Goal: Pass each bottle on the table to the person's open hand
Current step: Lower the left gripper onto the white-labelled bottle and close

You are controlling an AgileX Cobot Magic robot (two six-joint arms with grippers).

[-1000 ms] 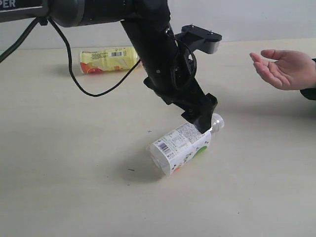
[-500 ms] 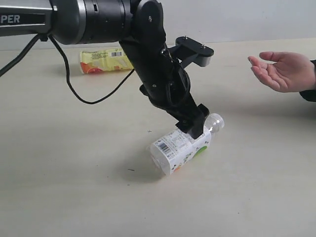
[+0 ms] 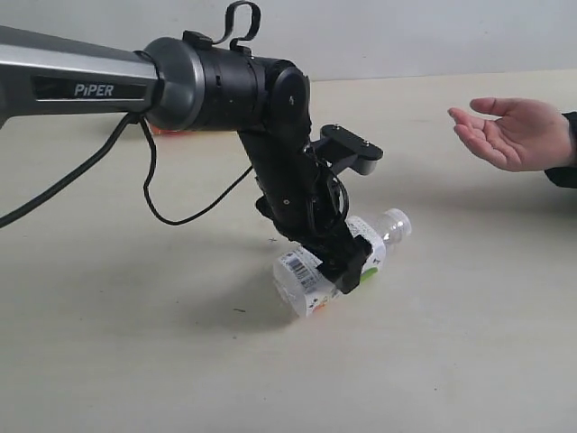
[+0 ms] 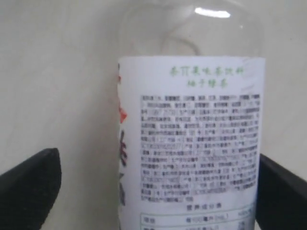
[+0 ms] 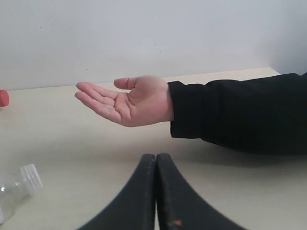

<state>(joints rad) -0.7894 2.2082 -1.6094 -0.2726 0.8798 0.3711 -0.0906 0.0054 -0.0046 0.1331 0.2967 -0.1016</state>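
The white-labelled bottle [image 3: 299, 278] with a clear cap [image 3: 395, 223] lies on its side on the beige table [image 3: 469, 343]. My left gripper [image 3: 347, 269] is down over its middle. In the left wrist view the bottle [image 4: 192, 143] fills the gap of that gripper [image 4: 156, 191], which is open with one black finger [image 4: 29, 191] clear of the label and the other at its edge. The person's open hand [image 3: 505, 131] waits palm up at the right. My right gripper [image 5: 156, 160] is shut on nothing, high above the table, facing the hand [image 5: 127, 100]. The bottle's clear cap [image 5: 29, 178] shows beside it.
The black left arm [image 3: 270, 117] and its cable [image 3: 171, 212] hide nearly all of the yellow bottle, of which only an orange sliver [image 3: 155, 132] shows at the back. A red cap [image 5: 2, 97] peeks in at the edge of the right wrist view. The person's dark sleeve [image 5: 240, 115] is held above the table.
My left arm has moved straight down, bringing the open gripper from above the bottle down around its labelled body. The arm now covers the yellow bottle. The bottle has not moved.
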